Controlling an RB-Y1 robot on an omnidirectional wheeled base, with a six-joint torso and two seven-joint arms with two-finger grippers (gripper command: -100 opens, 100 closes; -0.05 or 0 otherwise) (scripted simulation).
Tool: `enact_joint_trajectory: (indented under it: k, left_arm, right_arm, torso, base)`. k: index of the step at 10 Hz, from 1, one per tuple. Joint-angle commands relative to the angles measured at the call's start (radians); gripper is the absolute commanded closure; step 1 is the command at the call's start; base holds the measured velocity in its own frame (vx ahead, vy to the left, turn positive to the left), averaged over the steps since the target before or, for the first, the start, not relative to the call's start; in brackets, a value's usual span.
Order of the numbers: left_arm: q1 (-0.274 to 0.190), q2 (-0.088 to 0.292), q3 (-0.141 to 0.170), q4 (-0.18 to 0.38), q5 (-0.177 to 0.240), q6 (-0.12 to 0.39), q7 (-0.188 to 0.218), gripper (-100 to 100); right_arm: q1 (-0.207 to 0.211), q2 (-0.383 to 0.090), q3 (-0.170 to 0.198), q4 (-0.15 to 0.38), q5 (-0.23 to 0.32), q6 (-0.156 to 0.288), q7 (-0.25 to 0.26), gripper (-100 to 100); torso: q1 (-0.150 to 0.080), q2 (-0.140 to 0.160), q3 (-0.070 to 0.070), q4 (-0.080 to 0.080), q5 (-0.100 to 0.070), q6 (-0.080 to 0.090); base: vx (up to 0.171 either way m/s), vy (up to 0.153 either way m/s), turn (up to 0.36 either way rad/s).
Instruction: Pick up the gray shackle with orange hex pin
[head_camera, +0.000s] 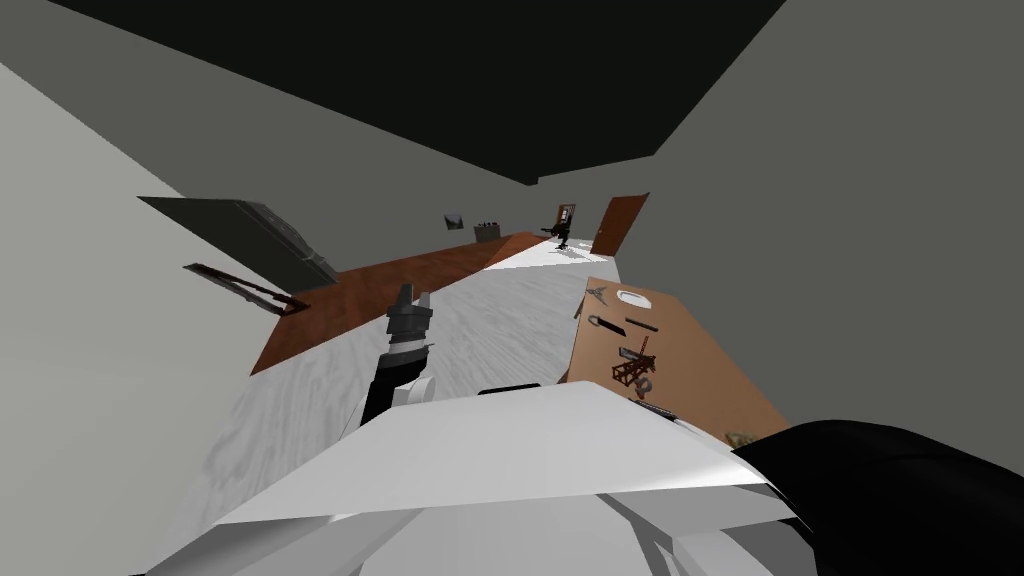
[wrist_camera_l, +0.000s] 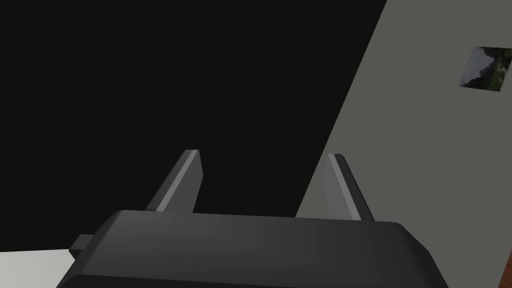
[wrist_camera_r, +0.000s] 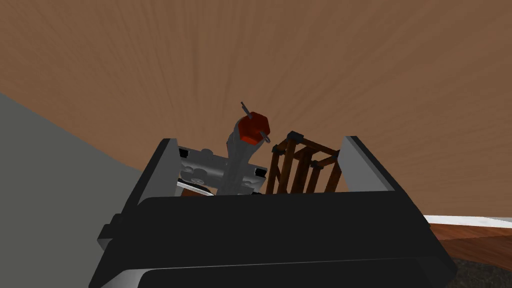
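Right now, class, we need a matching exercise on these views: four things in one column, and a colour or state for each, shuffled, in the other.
1 shackle
2 slatted frame
3 left gripper
4 right gripper

A open, over the floor
B grey, orange-red hex pin
C open, aimed at the table
D dark brown

Pairs: 1-B, 2-D, 3-A, 4-C.
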Motion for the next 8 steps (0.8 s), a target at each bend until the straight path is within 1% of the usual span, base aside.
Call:
enact_joint_trajectory:
  k: [1, 2, 3, 4, 7, 8]
  left_arm:
    - [0.000, 0.000, 0.000, 0.000, 0.000, 0.000, 0.000, 0]
    - [0.000, 0.000, 0.000, 0.000, 0.000, 0.000, 0.000, 0]
    - [0.000, 0.000, 0.000, 0.000, 0.000, 0.000, 0.000, 0]
    - [0.000, 0.000, 0.000, 0.000, 0.000, 0.000, 0.000, 0]
    - [0.000, 0.000, 0.000, 0.000, 0.000, 0.000, 0.000, 0]
    - [0.000, 0.000, 0.000, 0.000, 0.000, 0.000, 0.000, 0]
  right_arm:
    - [-0.010, -0.013, 0.017, 0.004, -0.008, 0.016, 0.001, -100]
    - [-0.005, -0.008, 0.010, 0.002, -0.004, 0.010, 0.000, -100]
    - [-0.007, -0.009, 0.011, 0.002, -0.005, 0.012, 0.000, 0]
    - [-0.029, 0.012, 0.007, 0.033, 0.001, 0.008, 0.007, -100]
    - [-0.074, 0.053, -0.001, 0.095, 0.012, 0.001, 0.019, -100]
    - [-0.064, 0.046, -0.001, 0.084, 0.013, 0.000, 0.015, -100]
  torso:
    - [0.000, 0.000, 0.000, 0.000, 0.000, 0.000]
    - [0.001, 0.001, 0.001, 0.000, 0.000, 0.000]
    - [0.006, 0.005, 0.003, 0.001, 0.001, 0.001]
    - [0.009, 0.008, 0.004, 0.002, 0.002, 0.001]
    - [0.008, 0.012, 0.007, 0.002, 0.002, 0.001]
    - [0.008, 0.012, 0.007, 0.003, 0.002, 0.001]
  base:
    - [0.110, -0.138, 0.180]
    - [0.045, -0.066, 0.046]
    - [0.010, -0.014, -0.003]
    - [-0.014, -0.023, 0.053]
    - [-0.037, -0.048, 0.060]
    - [-0.016, -0.022, 0.015]
